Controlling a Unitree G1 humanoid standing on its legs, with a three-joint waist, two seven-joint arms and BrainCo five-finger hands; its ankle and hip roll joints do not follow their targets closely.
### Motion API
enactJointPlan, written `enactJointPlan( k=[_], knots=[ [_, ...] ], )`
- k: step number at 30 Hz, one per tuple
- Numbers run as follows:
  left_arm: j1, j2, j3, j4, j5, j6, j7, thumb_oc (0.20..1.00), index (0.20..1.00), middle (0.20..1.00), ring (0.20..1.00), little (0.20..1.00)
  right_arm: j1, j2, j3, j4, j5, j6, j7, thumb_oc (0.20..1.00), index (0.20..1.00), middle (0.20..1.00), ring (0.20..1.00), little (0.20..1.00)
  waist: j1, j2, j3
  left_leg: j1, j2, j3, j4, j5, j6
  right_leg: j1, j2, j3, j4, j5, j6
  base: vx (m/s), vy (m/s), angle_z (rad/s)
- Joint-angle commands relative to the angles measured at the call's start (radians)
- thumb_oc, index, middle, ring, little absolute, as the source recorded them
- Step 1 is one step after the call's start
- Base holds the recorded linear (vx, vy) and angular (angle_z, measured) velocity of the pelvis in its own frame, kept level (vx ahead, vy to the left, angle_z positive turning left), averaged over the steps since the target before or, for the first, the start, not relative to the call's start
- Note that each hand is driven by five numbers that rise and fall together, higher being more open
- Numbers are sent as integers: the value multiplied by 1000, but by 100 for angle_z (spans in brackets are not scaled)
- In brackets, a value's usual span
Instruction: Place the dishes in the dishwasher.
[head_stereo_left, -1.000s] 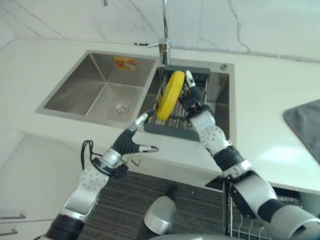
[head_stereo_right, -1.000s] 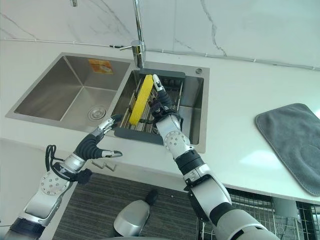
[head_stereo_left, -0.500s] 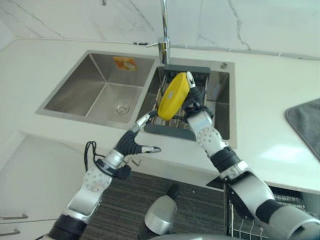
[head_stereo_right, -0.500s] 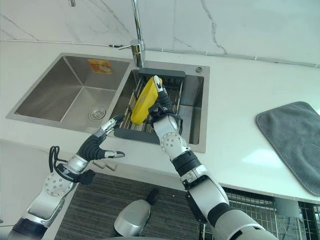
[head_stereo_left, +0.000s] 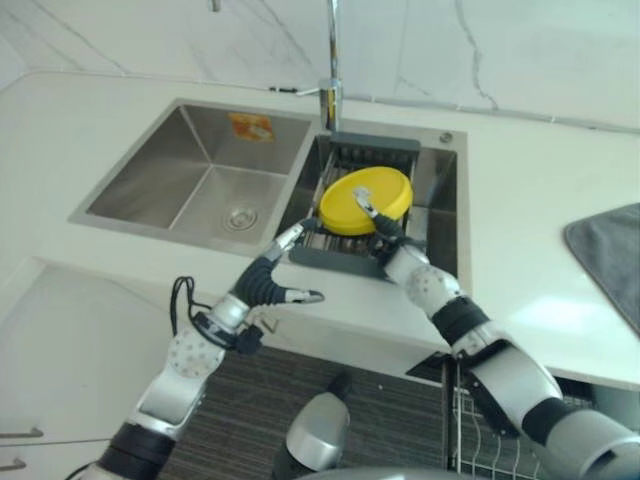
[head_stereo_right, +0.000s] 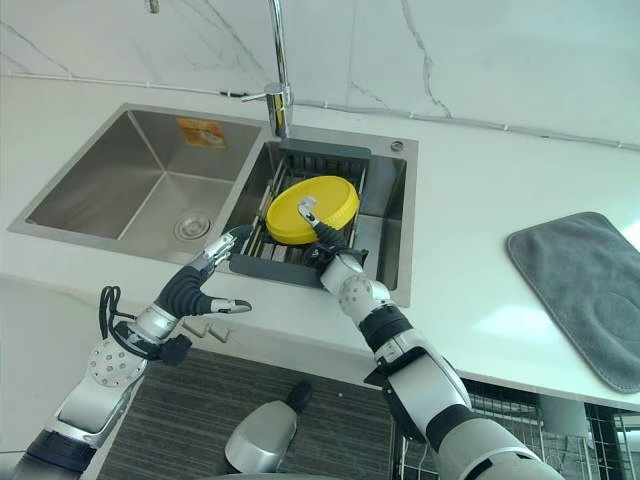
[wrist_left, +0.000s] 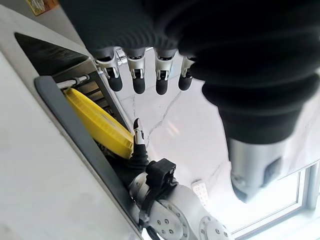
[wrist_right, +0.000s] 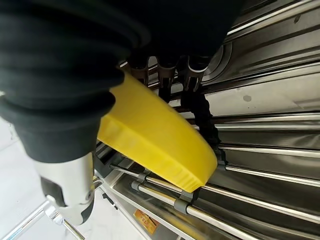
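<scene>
Ana: Plate (head_stereo_left: 365, 199) first, where is it? It is yellow, and I take the sink (head_stereo_left: 196, 181) as landmark.

Ben: It hangs over the sink's right-hand basin, above the dark-framed wire rack (head_stereo_right: 288, 262) that sits in that basin. Its face is turned nearly flat, tilted a little toward the robot. The near rim is in the right hand (head_stereo_left: 379, 226).

Ana: How does that hand hold it?

Ben: The thumb lies across the plate's upper face, and in the right wrist view the fingers (wrist_right: 167, 75) are tucked under the yellow rim, so the plate is pinched between them. In that view the plate's lower edge (wrist_right: 165, 145) is close over the rack's wires; I cannot tell whether it touches them.

Ana: And the left hand (head_stereo_right: 205, 275)?

Ben: It is at the front edge of the sink, just before the near left corner of the rack, over the white tabletop (head_stereo_right: 480, 210). Its fingers (wrist_left: 135, 80) are straight and loosely spread, the thumb pointing sideways, and it holds nothing. It is apart from the plate.

Ana: Anything else round the sink?

Ben: The tap (head_stereo_left: 331, 60) rises behind the sink, at the divide between the two basins. A grey mat (head_stereo_right: 585, 290) lies on the tabletop well to the right of the sink.
</scene>
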Motion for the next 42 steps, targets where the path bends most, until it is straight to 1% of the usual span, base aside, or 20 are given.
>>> enactJointPlan(
  k=[1,6,8,9,10,13,14,15,16,19,22,26,29,32,37,38,39,40,41,42],
  knots=[
    [-13,19,-1,8,15,-41,1,1000,1000,1000,1000,1000,28,4,-3,-27,-73,-13,40,1000,1000,1000,1000,1000,27,7,-41,59,32,-13,-151,3,4,-53,-47,29,130,-13,10,0,0,0],
    [-14,18,1,4,11,-35,-4,1000,1000,1000,1000,1000,10,-11,-12,-14,-117,-40,47,1000,1000,1000,1000,1000,29,7,-40,60,32,-14,-150,1,3,-52,-46,27,131,-13,10,0,0,0],
    [-15,18,-2,8,11,-34,-3,1000,1000,1000,1000,1000,5,-15,-15,-12,-109,-73,49,1000,1000,1000,1000,1000,28,9,-40,62,32,-15,-150,1,3,-52,-46,28,133,-14,10,0,0,0],
    [-11,20,-4,10,6,-37,-3,1000,1000,1000,1000,1000,-3,-17,-25,-12,-92,-109,47,1000,1000,1000,1000,1000,29,13,-40,62,30,-17,-150,1,4,-52,-47,29,133,-14,10,0,0,0],
    [-11,20,-5,10,4,-38,-3,1000,1000,1000,1000,1000,-4,-17,-29,-12,-79,-124,51,1000,1000,1000,1000,1000,29,14,-40,62,30,-18,-150,1,4,-52,-48,29,133,-14,11,0,0,0],
    [-6,15,-11,8,1,-40,1,1000,1000,1000,1000,1000,-4,-2,-47,-20,-10,-185,44,1000,1000,1000,1000,1000,29,23,-39,63,27,-22,-150,1,7,-53,-50,30,134,-13,10,-1,10,0],
    [-6,15,-11,8,1,-41,2,1000,1000,1000,1000,1000,-4,-2,-47,-21,-8,-188,44,1000,1000,1000,1000,1000,29,24,-40,63,27,-22,-150,1,7,-54,-51,30,134,-13,10,-4,35,0],
    [-4,13,-15,10,0,-42,5,1000,1000,1000,1000,1000,0,7,-55,-25,16,-216,42,539,539,539,539,539,27,28,-41,63,26,-22,-150,1,8,-55,-52,32,135,-13,10,-5,41,0],
    [-4,10,-20,11,-1,-44,8,1000,1000,1000,1000,1000,5,18,-66,-35,49,-259,32,200,200,200,200,200,25,33,-41,63,26,-22,-150,1,9,-56,-54,32,136,-13,10,-8,52,-1],
    [-5,4,-32,15,-3,-48,21,1000,1000,1000,1000,1000,17,38,-81,-55,101,-317,8,200,200,200,200,200,21,43,-42,62,24,-22,-150,1,13,-58,-57,35,135,-11,10,-11,44,-2],
    [-3,-1,-42,10,-10,-43,31,1000,1000,1000,1000,1000,30,53,-97,-68,74,-357,-18,200,200,200,200,200,15,58,-43,63,20,-24,-151,1,17,-62,-62,39,135,-9,9,-14,56,-1],
    [-3,-3,-51,17,-21,-47,32,1000,1000,1000,1000,1000,43,64,-103,-87,56,-414,-37,200,200,200,200,200,12,70,-43,61,18,-25,-151,1,18,-64,-67,38,134,-7,11,-20,38,0],
    [2,-10,-55,13,-22,-50,36,1000,1000,1000,1000,1000,57,67,-101,-109,42,-435,-26,200,200,200,200,200,9,77,-43,61,16,-25,-151,2,20,-67,-70,38,133,-5,11,-13,21,0],
    [2,-11,-58,14,-26,-53,34,1000,1000,1000,1000,1000,60,66,-100,-116,36,-443,-7,200,200,200,200,200,7,80,-43,62,16,-24,-152,1,20,-67,-72,36,133,-4,11,0,0,0],
    [4,-15,-61,18,-31,-59,29,1000,1000,1000,1000,1000,68,64,-97,-130,36,-443,8,200,200,200,200,200,5,82,-45,63,15,-22,-152,1,20,-66,-74,33,131,-3,12,0,0,0],
    [7,-17,-61,16,-32,-58,24,1000,1000,1000,1000,1000,73,59,-98,-135,59,-445,27,200,200,200,200,200,4,82,-47,65,16,-19,-153,1,19,-66,-74,32,130,-1,12,0,0,0],
    [8,-18,-62,17,-32,-60,24,1000,1000,1000,1000,1000,74,57,-98,-138,73,-452,35,200,200,200,200,200,3,82,-48,65,16,-17,-153,1,19,-65,-74,31,129,-1,12,-31,2,0],
    [13,-18,-64,13,-31,-65,22,1000,1000,1000,1000,1000,80,54,-99,-160,102,-491,78,200,200,200,200,200,1,80,-50,66,19,-10,-154,1,19,-63,-73,28,126,2,14,-31,-10,0],
    [14,-18,-63,12,-31,-65,21,1000,1000,1000,1000,1000,81,54,-99,-163,102,-496,85,200,200,200,200,200,0,79,-50,67,20,-9,-154,1,18,-63,-73,28,126,2,14,-55,-20,0],
    [16,-19,-64,11,-31,-67,23,1000,1000,1000,1000,1000,80,54,-96,-191,102,-519,94,200,200,200,200,200,-3,76,-51,66,21,-5,-155,0,18,-64,-72,29,124,2,15,-45,-15,-1]
  ],
)
